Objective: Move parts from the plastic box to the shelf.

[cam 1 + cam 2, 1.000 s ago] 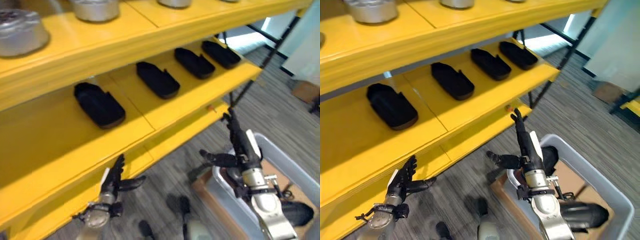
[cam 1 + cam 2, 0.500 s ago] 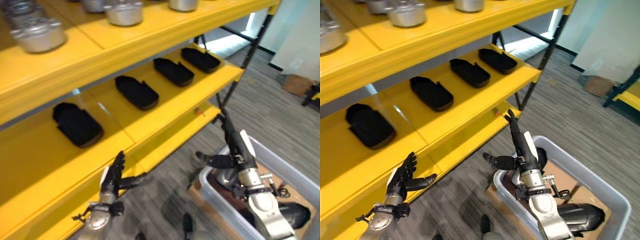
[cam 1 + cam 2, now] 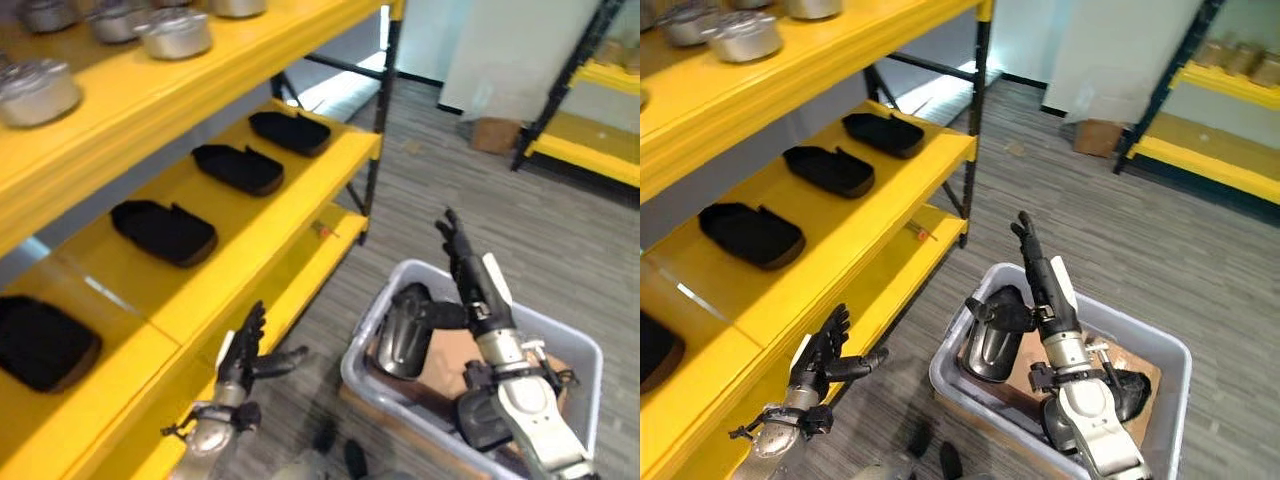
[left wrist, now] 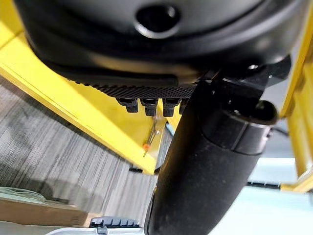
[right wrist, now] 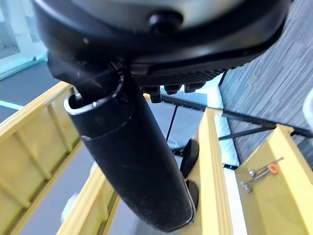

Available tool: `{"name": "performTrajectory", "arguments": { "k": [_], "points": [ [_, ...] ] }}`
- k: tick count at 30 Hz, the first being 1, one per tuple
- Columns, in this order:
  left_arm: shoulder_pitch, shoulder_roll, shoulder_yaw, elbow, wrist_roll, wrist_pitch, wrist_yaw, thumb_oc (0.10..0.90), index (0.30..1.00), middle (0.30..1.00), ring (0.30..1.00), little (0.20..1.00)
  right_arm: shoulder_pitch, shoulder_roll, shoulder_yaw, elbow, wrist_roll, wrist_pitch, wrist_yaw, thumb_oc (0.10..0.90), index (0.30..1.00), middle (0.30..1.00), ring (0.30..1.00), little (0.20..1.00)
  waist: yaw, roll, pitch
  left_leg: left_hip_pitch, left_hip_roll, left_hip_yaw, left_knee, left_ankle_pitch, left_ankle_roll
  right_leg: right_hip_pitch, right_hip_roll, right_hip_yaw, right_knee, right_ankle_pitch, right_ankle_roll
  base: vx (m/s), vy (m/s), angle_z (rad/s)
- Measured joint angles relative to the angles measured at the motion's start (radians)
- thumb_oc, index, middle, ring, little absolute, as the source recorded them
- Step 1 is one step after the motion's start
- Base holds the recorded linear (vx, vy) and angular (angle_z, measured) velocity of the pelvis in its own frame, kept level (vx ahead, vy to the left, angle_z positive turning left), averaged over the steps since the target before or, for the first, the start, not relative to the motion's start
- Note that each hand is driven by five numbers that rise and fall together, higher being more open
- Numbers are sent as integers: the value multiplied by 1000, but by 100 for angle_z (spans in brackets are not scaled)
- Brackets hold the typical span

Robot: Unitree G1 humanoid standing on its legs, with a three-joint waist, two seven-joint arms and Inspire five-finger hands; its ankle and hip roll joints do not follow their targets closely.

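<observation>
Since a second ago my view has swung away from the shelf (image 3: pixel 855 215) toward the plastic box (image 3: pixel 1165 380); both my hands sit about where they did in it, so they have moved along with the camera. That puts the box squarely before me for the next pick. My right hand (image 3: pixel 1040 285) hovers over the box with fingers straight, holding nothing, a dark part (image 3: pixel 992 340) just below its thumb. My left hand (image 3: pixel 825 355) hangs open and empty beside the shelf's lower edge.
</observation>
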State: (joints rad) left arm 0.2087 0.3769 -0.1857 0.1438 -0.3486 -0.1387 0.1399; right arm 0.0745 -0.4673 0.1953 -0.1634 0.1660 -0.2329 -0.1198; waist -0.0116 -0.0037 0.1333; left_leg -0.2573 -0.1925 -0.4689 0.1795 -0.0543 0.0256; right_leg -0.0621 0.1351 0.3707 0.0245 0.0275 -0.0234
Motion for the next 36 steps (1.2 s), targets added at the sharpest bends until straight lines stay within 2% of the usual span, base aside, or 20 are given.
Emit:
{"name": "performTrajectory", "arguments": {
  "k": [4,6,8,13,15,18,19,20,21,22,24,25,26,27,28,29,30,32,35,36],
  "points": [
    [-7,8,8,-4,-1,0,-4,900,1000,1000,1000,1000,46,12,-3,-1,13,9,27,900,1000,1000,1000,1000,-7,-11,13,50,51,185,-86,101,15,-36,-18,31,110,-110,53,74,97,-128],
    [-9,13,20,-6,-1,0,-19,900,1000,1000,1000,1000,66,20,-9,-8,35,10,27,900,1000,1000,1000,1000,-20,-14,15,76,38,219,-101,140,49,-34,-41,34,111,-118,63,73,77,-108],
    [-37,12,22,-6,-1,-2,-22,900,1000,1000,1000,1000,113,21,-23,-30,53,10,28,900,1000,1000,1000,1000,-25,-10,20,113,31,218,-153,158,26,-28,-40,26,108,-130,62,56,68,-45],
    [-41,13,30,-5,-3,-5,-21,900,1000,1000,1000,1000,113,22,-21,-32,73,15,46,900,1000,1000,1000,1000,-41,2,32,176,23,273,-205,157,29,-29,-23,37,102,-126,64,26,48,-23],
    [-29,14,35,-5,-3,-6,-20,900,1000,1000,1000,1000,95,22,-13,-32,73,18,48,900,1000,1000,1000,1000,-13,5,34,183,25,304,-201,152,32,-56,-11,65,111,-107,68,-29,42,-56],
    [-14,14,32,-1,-4,-13,-20,900,1000,1000,1000,1000,62,24,1,-33,73,22,49,900,1000,1000,1000,1000,-11,-4,45,178,37,379,-171,117,0,-106,12,90,122,-50,62,-82,24,-65],
    [-14,12,30,1,-3,-13,-21,900,1000,1000,1000,1000,60,24,0,-33,73,22,49,900,1000,1000,1000,1000,-15,-6,46,173,37,382,-160,108,-1,-107,15,87,115,-45,67,-121,-11,-62],
    [-12,13,32,-3,-4,-15,-21,900,1000,1000,1000,1000,40,22,10,-31,71,24,44,900,1000,1000,1000,1000,2,-9,49,165,55,458,-164,104,29,-149,10,16,151,-51,78,-45,-61,-86],
    [-11,17,35,-7,-5,-17,-20,900,1000,1000,1000,1000,14,22,16,-30,71,26,45,900,1000,1000,1000,1000,25,-12,52,158,66,504,-167,103,58,-188,-7,-56,193,-60,87,22,-127,-145],
    [-11,15,36,-2,-31,-13,-17,900,1000,1000,1000,1000,-51,32,35,-20,69,25,44,900,1000,1000,1000,1000,42,-9,66,149,66,543,-162,97,71,-220,-163,-332,195,-72,88,62,-174,-124],
    [-30,13,27,10,-38,-13,-21,900,1000,1000,1000,1000,-54,32,35,-20,69,25,40,900,1000,1000,1000,1000,30,8,76,153,63,517,-154,85,81,-190,-239,-295,176,-54,110,41,-182,-27],
    [-44,11,25,22,-38,-13,-20,900,1000,1000,1000,1000,-48,31,37,-20,69,26,36,900,1000,1000,1000,1000,28,20,85,154,70,506,-146,74,31,-169,-247,-252,162,-30,96,35,-150,36],
    [-77,28,27,36,-40,-15,-18,900,1000,1000,1000,1000,-40,52,41,-19,64,31,32,900,1000,1000,1000,1000,21,-29,113,99,56,502,-14,40,-113,-144,-303,-217,127,50,58,53,-156,65],
    [-83,75,33,19,-39,-25,-15,900,1000,1000,1000,1000,-32,73,47,-27,59,30,35,900,1000,1000,1000,1000,7,-93,120,26,28,493,176,-15,92,-118,-408,-200,102,160,62,81,-266,51],
    [-72,84,44,3,-39,-26,-20,900,1000,1000,1000,1000,-27,44,47,-45,42,28,39,900,1000,1000,1000,1000,23,-68,114,47,113,402,184,-145,50,-100,-423,-189,86,150,156,82,-326,6],
    [-80,84,67,18,-39,-28,-18,900,1000,1000,1000,1000,-44,61,50,-19,32,26,49,900,1000,1000,1000,1000,44,-99,129,47,90,420,211,-129,47,-88,-458,-186,56,140,179,81,-328,-16],
    [-88,68,119,52,-40,-19,8,900,1000,1000,1000,1000,-42,75,55,-22,32,34,55,900,1000,1000,1000,1000,32,-92,127,54,118,370,149,-93,25,-67,-402,-236,-18,82,187,69,-331,-2],
    [-78,68,132,50,-40,-19,9,900,1000,1000,1000,1000,-31,64,56,-23,33,36,57,900,1000,1000,1000,1000,29,-92,127,86,143,359,47,-33,8,-58,-320,-248,-85,86,178,70,-309,30],
    [-22,31,144,39,-42,-19,8,900,1000,1000,1000,1000,-35,38,56,-23,34,40,65,900,1000,1000,1000,1000,24,-100,122,136,140,357,-6,-23,-14,-19,-279,-297,-110,119,134,32,-279,12],
    [6,8,142,30,-43,-19,7,900,1000,1000,1000,1000,-36,24,53,-23,34,39,66,900,1000,1000,1000,1000,16,-80,115,130,160,348,-10,-25,-27,-19,-257,-305,-108,119,132,-5,-147,11]
  ]
}}
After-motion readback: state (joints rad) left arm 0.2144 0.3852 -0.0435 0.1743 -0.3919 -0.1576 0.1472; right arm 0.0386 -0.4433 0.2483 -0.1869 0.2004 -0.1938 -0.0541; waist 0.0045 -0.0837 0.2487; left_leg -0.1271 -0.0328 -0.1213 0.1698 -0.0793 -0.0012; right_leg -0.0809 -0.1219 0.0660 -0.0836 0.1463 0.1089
